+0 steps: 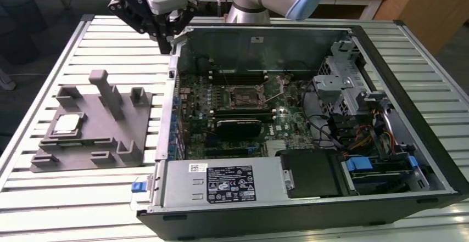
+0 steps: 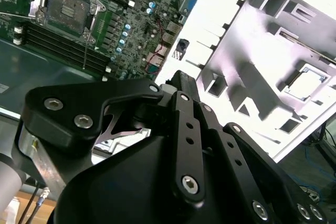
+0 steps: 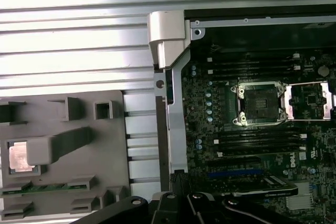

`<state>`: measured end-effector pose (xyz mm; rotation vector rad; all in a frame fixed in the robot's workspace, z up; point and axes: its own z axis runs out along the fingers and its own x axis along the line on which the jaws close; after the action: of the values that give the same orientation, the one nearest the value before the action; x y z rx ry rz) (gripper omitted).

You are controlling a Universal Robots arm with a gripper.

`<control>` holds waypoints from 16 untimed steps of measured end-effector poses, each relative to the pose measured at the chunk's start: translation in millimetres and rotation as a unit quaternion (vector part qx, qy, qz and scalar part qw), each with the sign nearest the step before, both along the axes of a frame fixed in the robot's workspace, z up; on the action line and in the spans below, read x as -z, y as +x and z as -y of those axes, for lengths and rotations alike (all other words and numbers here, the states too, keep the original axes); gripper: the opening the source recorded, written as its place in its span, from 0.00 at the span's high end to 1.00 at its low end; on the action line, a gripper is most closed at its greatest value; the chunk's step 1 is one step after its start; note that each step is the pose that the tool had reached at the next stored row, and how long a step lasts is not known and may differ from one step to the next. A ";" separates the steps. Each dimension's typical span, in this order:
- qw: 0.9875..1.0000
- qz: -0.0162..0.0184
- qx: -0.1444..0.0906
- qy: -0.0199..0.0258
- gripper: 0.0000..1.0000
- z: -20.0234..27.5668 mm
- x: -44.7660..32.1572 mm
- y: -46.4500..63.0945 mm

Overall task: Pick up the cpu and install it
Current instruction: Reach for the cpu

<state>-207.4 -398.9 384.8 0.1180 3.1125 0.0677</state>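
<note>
cpu (image 1: 67, 123) sits flat, silver side up, in a pocket of the grey fixture (image 1: 82, 158). It is well apart from the gripper (image 1: 164, 43), off to the exterior view's left of it and lower down. The gripper hangs over the corner of the open computer case (image 1: 176, 61), roughly between fixture and socket (image 1: 242, 95), carrying nothing I can see. It's pressed together.

Risks, as I judge them:
- The gripper is close above the case wall, so a straight drop or careless sideways move could clip the rim.
- Tall posts (image 1: 110, 96) stand just beside the cpu's pocket, and an approach from that side could hit them.
- The chip is thin and flat with little edge to grab, so it may tilt or slip out.
- The socket looks open with its frame (image 3: 310, 100) swung aside. A crooked or rotated placement could damage the contacts.

View differences:
- The first wrist view looks straight down and has the cpu (image 3: 21, 157) and socket (image 3: 261, 103) in one frame, but a post (image 3: 52, 148) overlaps the chip's edge there.
- The exterior view gives post height and where the gripper stands relative to the case.
- The second wrist view looks past the gripper's black linkage and sees the cpu (image 2: 306, 84) at an angle.
</note>
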 end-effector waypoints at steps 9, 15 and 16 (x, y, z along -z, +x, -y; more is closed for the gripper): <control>1.000 0.000 0.000 0.000 0.89 0.0 0.5 -8.8; 1.000 0.000 0.000 0.000 0.89 0.0 0.8 -13.4; 1.000 0.000 0.000 0.000 0.89 0.0 0.9 -15.8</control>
<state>-223.2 -398.9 383.8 0.1180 3.1125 0.0676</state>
